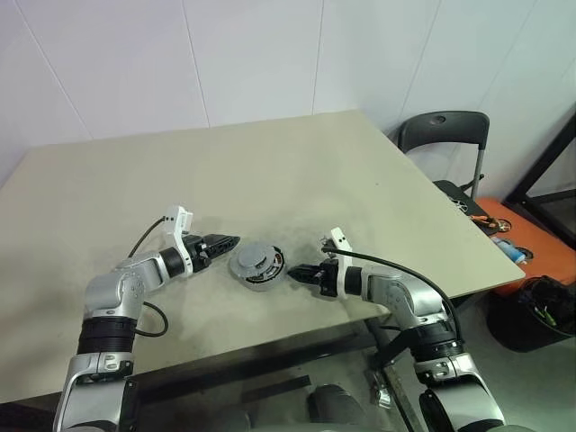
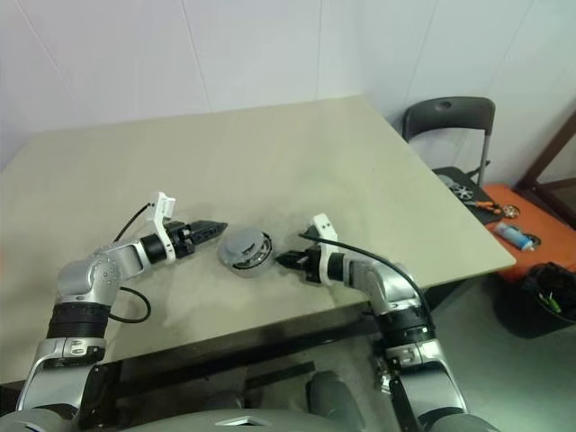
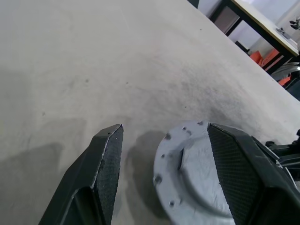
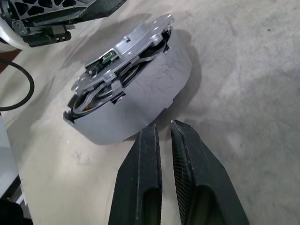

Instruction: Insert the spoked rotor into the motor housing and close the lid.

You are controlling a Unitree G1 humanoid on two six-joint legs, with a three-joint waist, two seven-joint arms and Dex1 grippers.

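Setting: white-walled room, big beige table (image 1: 270, 171) with scuffed grey marks near the front edge.
Motor housing: round grey motor housing (image 1: 258, 268) sits on the table near the front edge, right between the two grippers.
Lid: grey lid (image 4: 123, 63) is on top of the housing but tilted, one side riding up, a gap open along the rim on the right gripper's side; dark parts and a small green board show through that gap in the right wrist view.
Left gripper: left gripper (image 1: 227, 241) points in at the housing from the robot's left, fingers part open; in its wrist view one finger (image 3: 105, 161) stands off to one side over bare table, the other crosses in front of the lid.
Right gripper: right gripper (image 1: 294, 271) comes in low from the robot's right, fingers (image 4: 143, 173) pressed nearly together with a thin slit between them, nothing pinched, tips just beside the housing wall.
Background: dark chair (image 1: 445, 135) beyond the table's right corner, orange surface (image 1: 504, 229) with small tools, black bin (image 1: 535, 310) on the floor.
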